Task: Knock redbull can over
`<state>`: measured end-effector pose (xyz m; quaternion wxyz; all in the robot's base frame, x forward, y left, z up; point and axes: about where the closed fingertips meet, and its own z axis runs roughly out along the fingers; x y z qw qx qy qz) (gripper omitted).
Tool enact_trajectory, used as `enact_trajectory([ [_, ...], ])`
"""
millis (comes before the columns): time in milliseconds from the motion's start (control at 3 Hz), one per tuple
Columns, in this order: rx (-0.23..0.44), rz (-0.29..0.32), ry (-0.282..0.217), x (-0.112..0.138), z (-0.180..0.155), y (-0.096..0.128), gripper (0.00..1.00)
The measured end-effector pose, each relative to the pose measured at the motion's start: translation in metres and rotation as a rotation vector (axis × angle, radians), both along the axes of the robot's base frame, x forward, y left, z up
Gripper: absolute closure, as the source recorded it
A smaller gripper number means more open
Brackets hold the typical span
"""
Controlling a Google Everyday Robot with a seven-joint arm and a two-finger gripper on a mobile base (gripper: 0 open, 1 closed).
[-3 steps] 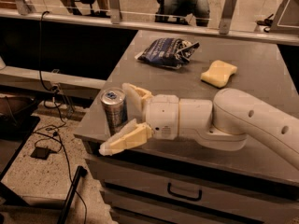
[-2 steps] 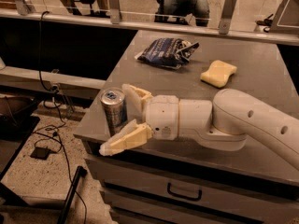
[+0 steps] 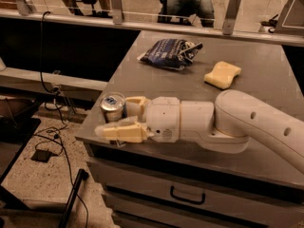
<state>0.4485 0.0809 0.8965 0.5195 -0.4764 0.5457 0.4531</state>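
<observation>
**Gripper straddles the upright redbull can at the worktop's near-left corner**

The gripper [image 3: 115, 119] lies low over the worktop [image 3: 266, 99] with its two cream fingers spread apart, one in front of the redbull can [image 3: 113, 106] and one behind it. It is not clamped on the can. The can stands upright near the corner edge. It is slim and silver with blue markings, its round silver top faces the camera, and the front finger hides its lower body.

There is one can, one dark blue snack bag [image 3: 168, 53] and one yellow sponge [image 3: 222, 74]. The bag and sponge sit well apart from the can, toward the far side.

Compared with a second ago, the front finger has shifted up and in and now covers more of the can. The can has stayed upright in about the same spot.
</observation>
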Motion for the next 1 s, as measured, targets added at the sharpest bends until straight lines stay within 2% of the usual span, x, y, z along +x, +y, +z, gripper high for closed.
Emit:
enact_trajectory([
  [333, -0.001, 0.003, -0.002, -0.001, 0.001, 0.002, 0.67],
  [667, -0.027, -0.029, -0.006, 0.005, 0.013, -0.011, 0.91],
  [1000, -0.127, -0.082, -0.051, 0.020, 0.047, -0.042, 1.00],
])
